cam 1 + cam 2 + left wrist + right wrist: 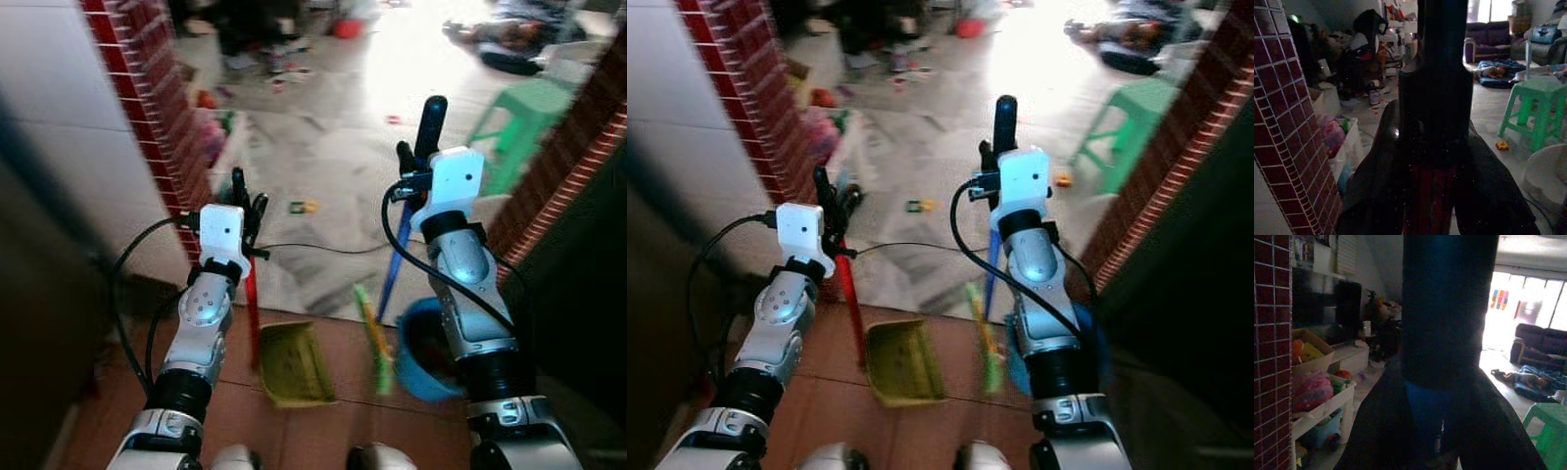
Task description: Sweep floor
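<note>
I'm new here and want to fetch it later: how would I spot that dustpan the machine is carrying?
Start at the red brick pillar on the robot's left, then look down to the terracotta floor tiles at its feet. The dustpan hangs there from a red handle gripped by the left gripper. It is a yellow-green scoop, unlike the slim green-headed broom on a blue stick beside it.

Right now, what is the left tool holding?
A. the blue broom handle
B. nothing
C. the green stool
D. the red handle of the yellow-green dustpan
D: the left tool is closed around the red handle, which runs down to the yellow-green dustpan on the floor.
</note>
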### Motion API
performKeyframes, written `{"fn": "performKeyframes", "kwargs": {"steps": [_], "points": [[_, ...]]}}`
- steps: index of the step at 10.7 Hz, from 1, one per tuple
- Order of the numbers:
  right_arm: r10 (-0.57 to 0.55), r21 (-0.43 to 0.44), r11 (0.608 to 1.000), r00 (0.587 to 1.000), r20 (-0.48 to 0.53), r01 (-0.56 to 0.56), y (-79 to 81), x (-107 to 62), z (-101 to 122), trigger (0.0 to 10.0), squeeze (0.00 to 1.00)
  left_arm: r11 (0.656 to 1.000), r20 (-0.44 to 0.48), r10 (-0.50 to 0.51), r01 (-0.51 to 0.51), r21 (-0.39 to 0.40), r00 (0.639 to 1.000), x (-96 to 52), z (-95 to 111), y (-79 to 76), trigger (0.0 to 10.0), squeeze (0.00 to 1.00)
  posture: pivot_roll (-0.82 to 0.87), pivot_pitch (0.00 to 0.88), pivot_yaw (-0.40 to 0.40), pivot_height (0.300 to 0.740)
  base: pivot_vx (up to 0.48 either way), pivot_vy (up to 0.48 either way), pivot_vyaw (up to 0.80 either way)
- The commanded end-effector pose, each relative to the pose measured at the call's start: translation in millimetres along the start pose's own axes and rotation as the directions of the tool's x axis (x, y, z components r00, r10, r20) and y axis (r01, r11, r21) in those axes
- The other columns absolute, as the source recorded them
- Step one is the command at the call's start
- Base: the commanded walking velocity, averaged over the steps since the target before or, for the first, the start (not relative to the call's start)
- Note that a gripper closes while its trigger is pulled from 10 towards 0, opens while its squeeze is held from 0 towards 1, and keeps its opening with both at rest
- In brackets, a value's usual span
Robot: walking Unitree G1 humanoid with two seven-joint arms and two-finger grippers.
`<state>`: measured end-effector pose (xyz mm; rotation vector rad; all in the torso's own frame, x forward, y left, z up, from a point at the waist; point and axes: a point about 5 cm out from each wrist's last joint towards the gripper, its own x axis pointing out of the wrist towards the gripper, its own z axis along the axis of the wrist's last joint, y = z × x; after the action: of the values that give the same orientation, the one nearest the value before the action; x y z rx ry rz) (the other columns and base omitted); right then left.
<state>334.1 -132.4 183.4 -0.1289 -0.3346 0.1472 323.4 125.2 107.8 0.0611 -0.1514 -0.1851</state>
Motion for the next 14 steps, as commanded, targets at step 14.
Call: {"fn": "performKeyframes", "kwargs": {"steps": [14], "points": [[0.259,0.343,0.912,0.964,-0.055,-0.226,50.6,12.5,-3.3,10.0,0.0,0.996,-0.049,0.065,-0.062,0.064,0.997,-5.4,-19.4,7.5,10.0,0.0,-0.04,0.115,-0.018,0.74,0.0,0.0,0.0]]}}
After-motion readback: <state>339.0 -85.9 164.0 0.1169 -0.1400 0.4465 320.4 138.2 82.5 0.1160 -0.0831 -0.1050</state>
